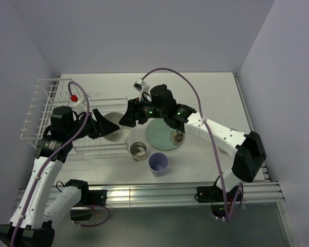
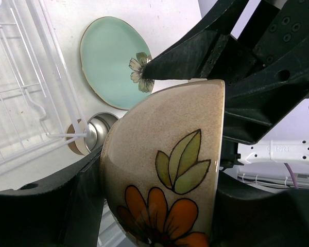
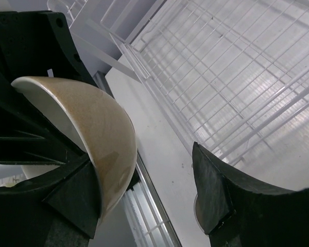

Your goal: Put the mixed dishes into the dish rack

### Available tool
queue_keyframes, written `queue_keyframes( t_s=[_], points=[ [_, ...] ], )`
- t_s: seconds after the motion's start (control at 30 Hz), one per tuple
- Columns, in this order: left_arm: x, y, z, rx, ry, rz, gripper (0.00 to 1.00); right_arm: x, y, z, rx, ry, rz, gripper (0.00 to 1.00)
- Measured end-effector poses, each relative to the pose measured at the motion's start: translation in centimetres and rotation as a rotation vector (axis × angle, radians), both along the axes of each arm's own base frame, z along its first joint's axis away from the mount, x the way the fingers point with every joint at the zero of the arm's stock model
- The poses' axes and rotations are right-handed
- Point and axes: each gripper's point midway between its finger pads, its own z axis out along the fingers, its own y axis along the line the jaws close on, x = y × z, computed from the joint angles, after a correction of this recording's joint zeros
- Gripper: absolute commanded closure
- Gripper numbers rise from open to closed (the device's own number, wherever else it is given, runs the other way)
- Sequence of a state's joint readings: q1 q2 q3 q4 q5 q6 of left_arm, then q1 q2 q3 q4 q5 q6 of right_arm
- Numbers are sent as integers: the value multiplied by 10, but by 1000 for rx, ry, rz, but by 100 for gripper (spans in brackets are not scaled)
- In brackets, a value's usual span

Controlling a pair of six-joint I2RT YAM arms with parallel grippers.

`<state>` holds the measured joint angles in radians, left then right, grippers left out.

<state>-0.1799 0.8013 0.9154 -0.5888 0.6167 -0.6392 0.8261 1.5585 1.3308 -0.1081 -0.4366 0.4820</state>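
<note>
The cream bowl [image 2: 165,154], opening facing up, hangs at the right end of the dish rack [image 1: 41,110], clamped between the left gripper's [image 2: 159,206] fingers. The right gripper [image 3: 144,164] gapes beside it, holding nothing. A brush from those close fingers would likely knock the bowl loose.

cream bowl [image 2: 165,175]: bottom cut by lower edge | small steel cup [image 2: 98,131]: half behind bowl
</note>
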Motion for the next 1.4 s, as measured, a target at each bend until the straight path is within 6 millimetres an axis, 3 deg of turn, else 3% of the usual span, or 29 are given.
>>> queue_keyframes(
  t_s=[0.13, 0.37, 0.43, 0.47, 0.77, 0.87, 1.23, 1.4],
  points=[
    [0, 1, 0, 1, -4, -2, 100, -3, -6, 3, 10, 2, -4, 28],
    [2, 4, 1, 0, -11, 3, 100, -12, -15, 33, 73, -16, -3, 26],
    [1, 3, 4, -9, -12, -8, 100, -16, -16, 41, 96, -11, 2, 10],
    [0, 2, 5, -15, -12, -13, 100, -18, -18, 45, 114, -9, 9, 9],
    [-10, -9, 38, -119, -49, -72, 100, -31, -36, 61, 279, 49, 72, 8],
    [-12, -13, 53, -181, -67, -88, 100, -37, -36, 60, 337, 98, 108, 8],
    [-14, -22, 84, -333, -95, -112, 100, -56, -34, 100, 572, 166, 212, 8],
    [-14, -23, 92, -363, -98, -113, 100, -58, -35, 102, 626, 199, 224, 7]
  ],
)
